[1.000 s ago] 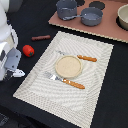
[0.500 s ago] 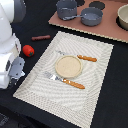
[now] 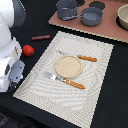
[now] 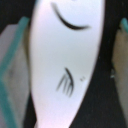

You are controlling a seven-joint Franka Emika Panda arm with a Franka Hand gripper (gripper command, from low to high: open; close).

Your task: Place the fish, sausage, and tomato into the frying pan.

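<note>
Wrist view: fish [image 4: 65, 60] between open gripper [image 4: 67, 65] fingers.

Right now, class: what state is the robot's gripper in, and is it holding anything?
Gripper: jaws stand on both sides of the fish; cannot tell whether they have shut on it.

The exterior view looks down from high over the placemat [image 3: 67, 67]; the wrist view sits close over the fish [image 4: 67, 62].

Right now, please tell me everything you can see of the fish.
The fish shows only in the wrist view, close and blurred. It is a flat, elongated white piece with a dark curved line near one end and a small dark fin-like mark at mid-body. It lies on a black surface between the teal-edged fingers; contact cannot be told.
</note>
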